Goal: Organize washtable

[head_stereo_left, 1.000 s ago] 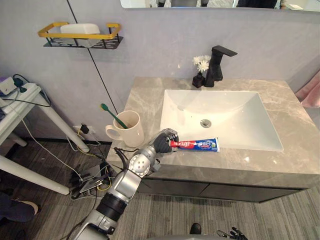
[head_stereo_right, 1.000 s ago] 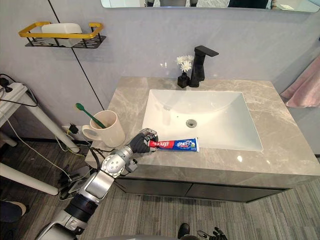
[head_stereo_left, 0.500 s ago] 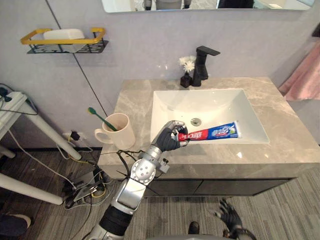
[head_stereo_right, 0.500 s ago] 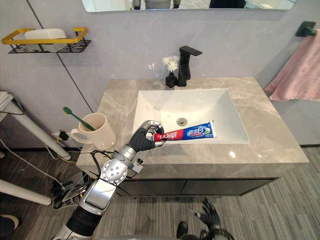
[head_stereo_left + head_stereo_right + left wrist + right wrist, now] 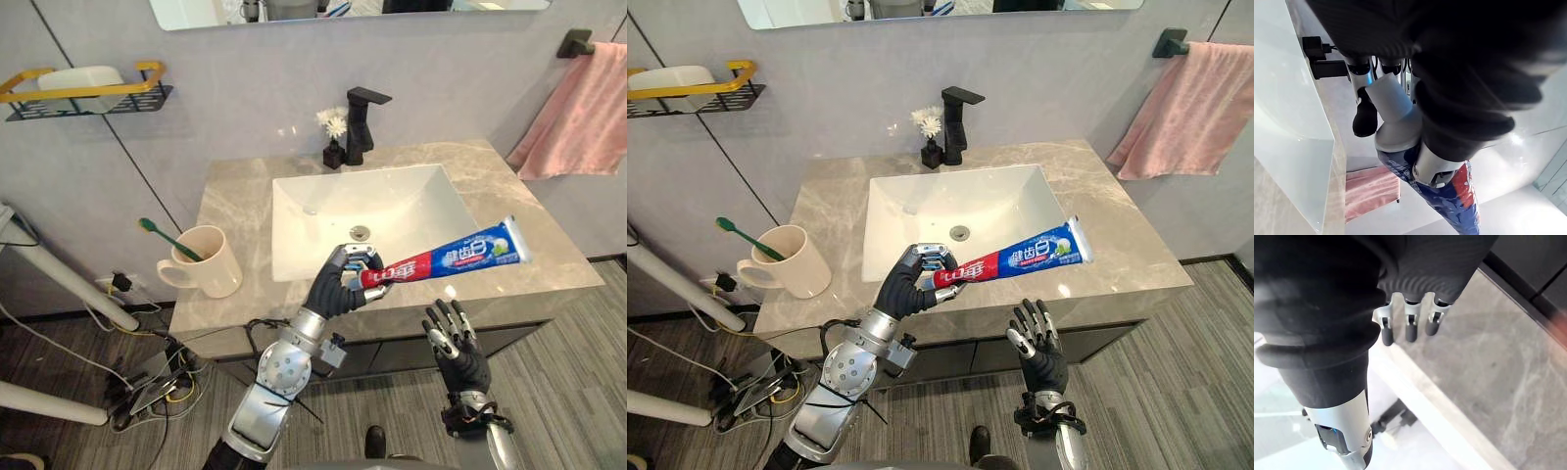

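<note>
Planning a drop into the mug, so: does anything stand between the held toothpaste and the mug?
Nothing visible. The left hand holds the toothpaste over the counter; bare counter lies between it and the mug. A toothbrush leans in the mug.

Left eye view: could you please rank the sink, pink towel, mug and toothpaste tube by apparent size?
sink
pink towel
toothpaste tube and mug: alike, unranked; the left hand holds the tube nearer the camera.
</note>
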Robot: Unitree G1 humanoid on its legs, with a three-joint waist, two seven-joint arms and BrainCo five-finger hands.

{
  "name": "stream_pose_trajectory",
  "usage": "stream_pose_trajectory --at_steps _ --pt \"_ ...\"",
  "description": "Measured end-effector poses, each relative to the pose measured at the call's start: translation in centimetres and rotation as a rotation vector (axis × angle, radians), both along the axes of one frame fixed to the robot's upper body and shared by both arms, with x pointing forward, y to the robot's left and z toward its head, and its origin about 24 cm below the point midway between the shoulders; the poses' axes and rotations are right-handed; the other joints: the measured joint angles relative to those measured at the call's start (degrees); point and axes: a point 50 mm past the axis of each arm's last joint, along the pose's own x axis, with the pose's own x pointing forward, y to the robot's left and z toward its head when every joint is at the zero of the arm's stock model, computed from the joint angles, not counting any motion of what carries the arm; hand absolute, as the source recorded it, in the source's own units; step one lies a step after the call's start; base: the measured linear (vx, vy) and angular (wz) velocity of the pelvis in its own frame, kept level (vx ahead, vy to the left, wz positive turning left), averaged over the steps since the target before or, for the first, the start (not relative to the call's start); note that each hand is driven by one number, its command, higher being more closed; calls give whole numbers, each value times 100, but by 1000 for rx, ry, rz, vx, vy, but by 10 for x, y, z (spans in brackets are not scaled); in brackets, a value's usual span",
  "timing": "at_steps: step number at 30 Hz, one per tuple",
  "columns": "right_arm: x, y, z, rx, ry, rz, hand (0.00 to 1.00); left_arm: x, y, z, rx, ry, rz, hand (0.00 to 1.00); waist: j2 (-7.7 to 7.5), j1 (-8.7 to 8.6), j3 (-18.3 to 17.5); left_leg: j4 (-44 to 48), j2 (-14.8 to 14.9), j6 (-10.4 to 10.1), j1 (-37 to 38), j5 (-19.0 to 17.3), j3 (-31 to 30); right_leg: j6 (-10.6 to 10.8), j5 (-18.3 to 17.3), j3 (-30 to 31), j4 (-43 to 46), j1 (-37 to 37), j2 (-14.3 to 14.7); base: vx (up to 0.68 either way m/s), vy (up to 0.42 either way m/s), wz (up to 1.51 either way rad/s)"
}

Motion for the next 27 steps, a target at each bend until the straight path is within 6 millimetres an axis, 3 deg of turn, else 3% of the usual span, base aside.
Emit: stream_pose_trajectory --at_steps 5,8,10,14,20,27 --pt "7 16 6 203 -51 -20 0 -4 -6 -2 -46 33 -23 100 -51 110 -38 66 -12 14 -80 -7 -10 10 162 8 -201 41 0 -61 1 -2" --pt "29 40 56 364 -309 91 0 -8 -17 -9 -57 73 -70 100 -86 148 -155 90 -10 17 -98 -2 -181 15 170 -76 -205 101 -20 -44 27 15" --pt "34 48 64 416 -362 125 0 -8 -19 -4 -116 68 -64 100 -103 199 -263 87 -13 17 -114 -2 -290 15 163 -130 -219 123 -35 -23 59 15" --pt "30 64 65 463 -355 227 0 -6 -24 -19 -79 132 -68 100 -96 287 -328 77 -40 17 -140 0 -342 18 162 -154 -222 113 -59 -2 51 6" --pt "21 52 55 330 -296 340 0 -5 -20 -36 -5 179 -75 100 -124 243 -331 1 -161 46 -282 42 -483 42 178 -153 -207 -35 -109 32 59 2" --pt "26 49 55 248 -310 406 0 -2 -14 -37 23 159 -88 100 -200 139 -307 -18 -251 38 -314 58 -491 61 234 -93 -205 -109 -147 58 59 -2"
